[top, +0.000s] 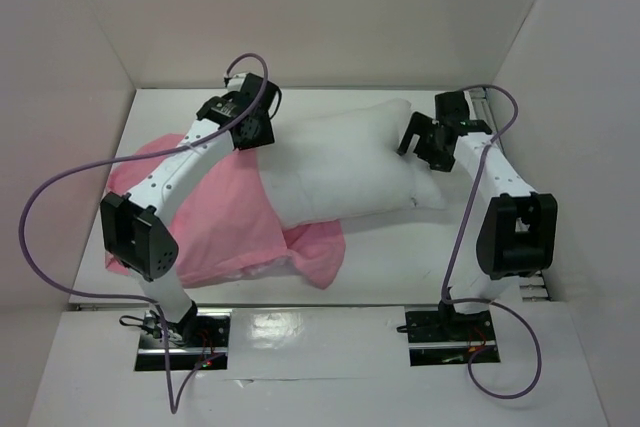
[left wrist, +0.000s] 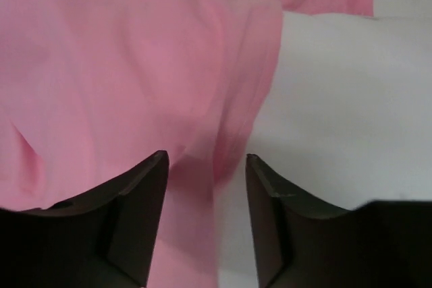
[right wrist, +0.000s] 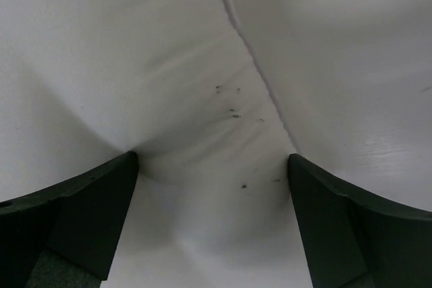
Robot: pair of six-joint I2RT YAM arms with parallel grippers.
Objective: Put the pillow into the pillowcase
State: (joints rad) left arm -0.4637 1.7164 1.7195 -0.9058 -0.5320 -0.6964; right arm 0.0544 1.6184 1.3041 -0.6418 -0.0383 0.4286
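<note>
The left end effector (left wrist: 206, 166) stands part-open astride a pillowcase (top: 215, 222) edge left of centre, so we should pinch only its top layer and lift, while the wide-open right end effector (right wrist: 212, 166) shoves the pillow (top: 350, 162), mid-frame and partly sleeved, leftward.

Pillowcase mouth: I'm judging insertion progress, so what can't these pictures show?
- Top view: how deep the pillow sits in the pillowcase; pink cloth and the left arm cover it.
- Left wrist view: the pillowcase runs past the left and top edges.
- Right wrist view: only close-up pillow fabric, its seamed edge and bare table; the rest of the pillow falls outside.
</note>
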